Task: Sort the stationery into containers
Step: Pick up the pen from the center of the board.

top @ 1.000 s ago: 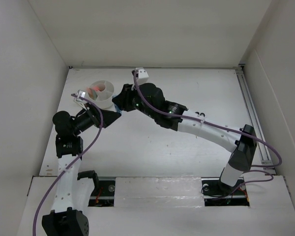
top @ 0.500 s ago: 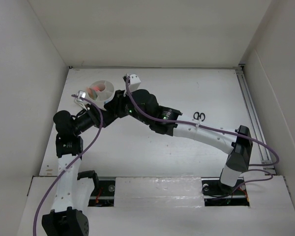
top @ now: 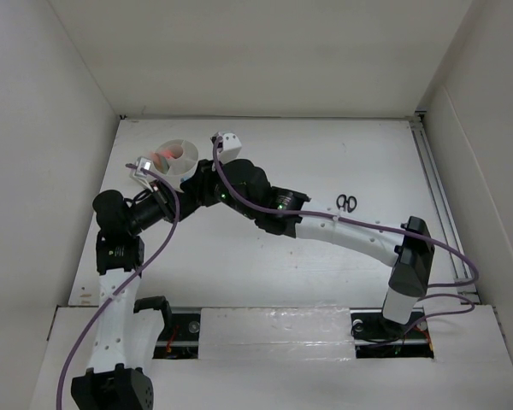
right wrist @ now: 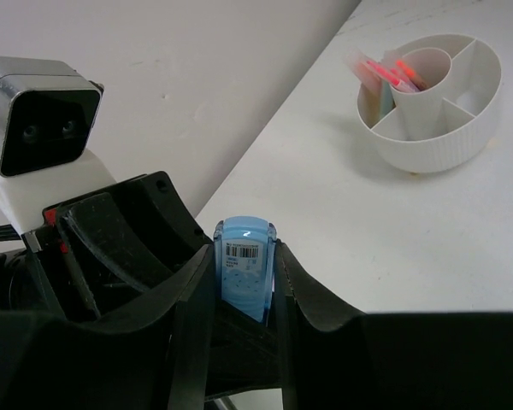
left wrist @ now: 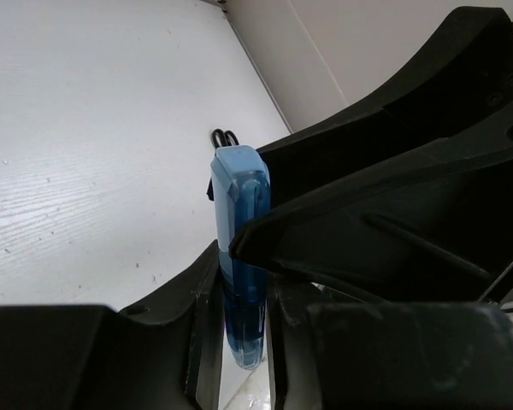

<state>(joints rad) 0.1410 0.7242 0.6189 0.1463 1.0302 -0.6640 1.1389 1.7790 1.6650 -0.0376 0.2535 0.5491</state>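
Note:
A blue marker [right wrist: 244, 266] with a barcode label stands upright between my right gripper's [right wrist: 244, 286] fingers, which are shut on it. My left gripper [left wrist: 239, 295] is shut on the same blue marker [left wrist: 242, 213], holding its lower part, with the right gripper's fingers [left wrist: 368, 213] crossing just above. In the top view both grippers meet just below the round white tub [top: 175, 159]. Red and pink pens [right wrist: 383, 72] stand in one compartment of the tub [right wrist: 436, 128]. Black-handled scissors [top: 346, 202] lie on the table at the right.
The enclosure's left wall [top: 60, 171] runs close to the tub and the left arm. The scissors [left wrist: 225, 137] show small in the left wrist view near the right wall. The left wrist's camera box [right wrist: 38, 120] faces the right gripper.
The right arm has carried the blue marker leftward to the left gripper, uncovering the scissors. The left jaws have closed from wide open onto the marker.

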